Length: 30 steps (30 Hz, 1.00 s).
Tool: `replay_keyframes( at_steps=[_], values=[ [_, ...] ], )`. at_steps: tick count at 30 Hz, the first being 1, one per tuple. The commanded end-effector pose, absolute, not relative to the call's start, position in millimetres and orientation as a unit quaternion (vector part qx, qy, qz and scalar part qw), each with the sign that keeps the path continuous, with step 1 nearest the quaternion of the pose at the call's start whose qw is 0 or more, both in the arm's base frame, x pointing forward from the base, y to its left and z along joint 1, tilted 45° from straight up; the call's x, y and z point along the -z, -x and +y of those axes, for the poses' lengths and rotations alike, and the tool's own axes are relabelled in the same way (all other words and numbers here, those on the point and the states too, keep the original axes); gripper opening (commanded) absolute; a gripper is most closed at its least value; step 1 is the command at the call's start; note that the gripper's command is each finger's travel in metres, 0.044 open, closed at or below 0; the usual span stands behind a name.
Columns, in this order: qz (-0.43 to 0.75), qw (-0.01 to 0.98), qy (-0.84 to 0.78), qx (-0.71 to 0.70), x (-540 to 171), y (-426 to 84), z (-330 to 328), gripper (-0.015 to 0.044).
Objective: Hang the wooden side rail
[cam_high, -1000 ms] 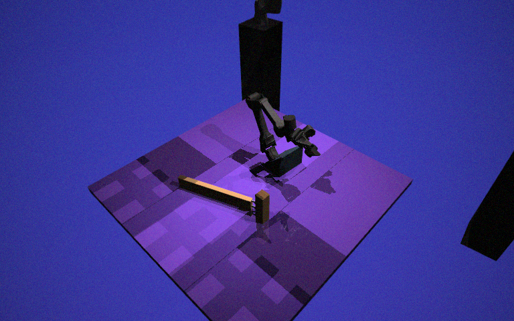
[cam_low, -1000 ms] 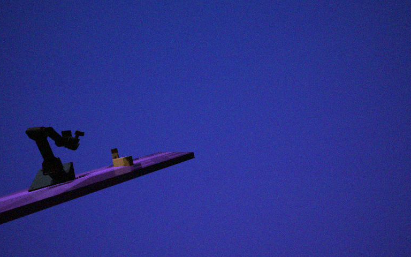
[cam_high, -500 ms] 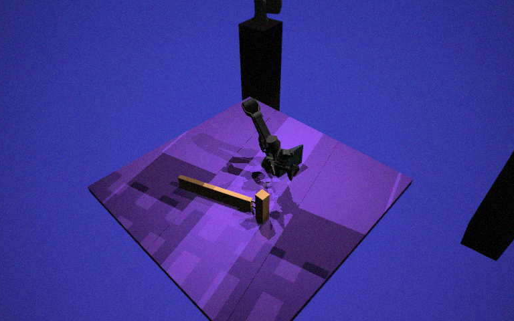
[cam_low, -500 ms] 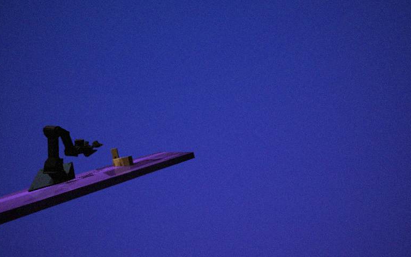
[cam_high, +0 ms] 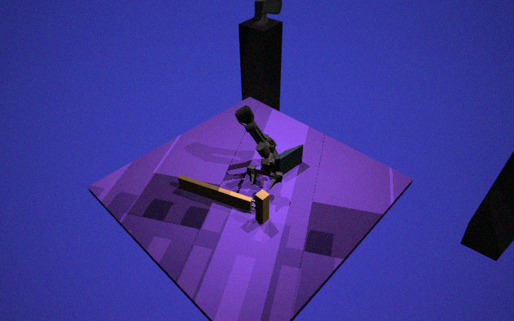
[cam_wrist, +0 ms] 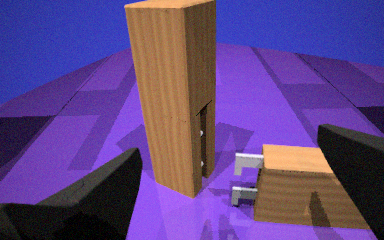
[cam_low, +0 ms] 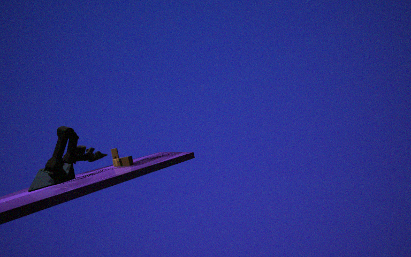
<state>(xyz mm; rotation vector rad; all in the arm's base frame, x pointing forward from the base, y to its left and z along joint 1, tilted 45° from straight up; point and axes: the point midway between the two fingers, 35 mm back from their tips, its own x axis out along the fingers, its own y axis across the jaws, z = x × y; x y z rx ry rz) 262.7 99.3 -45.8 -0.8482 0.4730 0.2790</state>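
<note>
Steel hooks (cam_wrist: 249, 161) outside the slot, wrist view only.

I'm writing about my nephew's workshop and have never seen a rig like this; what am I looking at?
A single dark jointed robot arm works over a purple-lit table. One picture looks down from above, one from the side, and one from the arm's wrist, past its two fingers. An upright light-brown wooden post has a slot with two pins. Beside it lies a long wooden rail; its two steel hooks face the slot, unattached. The tool is open, holding nothing.
</note>
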Motion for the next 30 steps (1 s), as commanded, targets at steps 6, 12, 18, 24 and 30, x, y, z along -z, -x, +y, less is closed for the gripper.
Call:
replay_keyframes(
  at_steps=[6, 12, 18, 24, 30],
  values=[
    [0.237, 0.878, 0.4, -0.118, 47, -259, 89, 0.044],
    [0.237, 0.878, 0.4, -0.118, 47, -259, 89, 0.044],
    [0.237, 0.878, 0.4, -0.118, 47, -259, 89, 0.044],
    [0.25, 0.868, 0.41, -0.128, 54, -266, 91, 0.044],
    [0.303, 0.826, 0.442, -0.173, 69, -293, 99, 0.044]
  ],
)
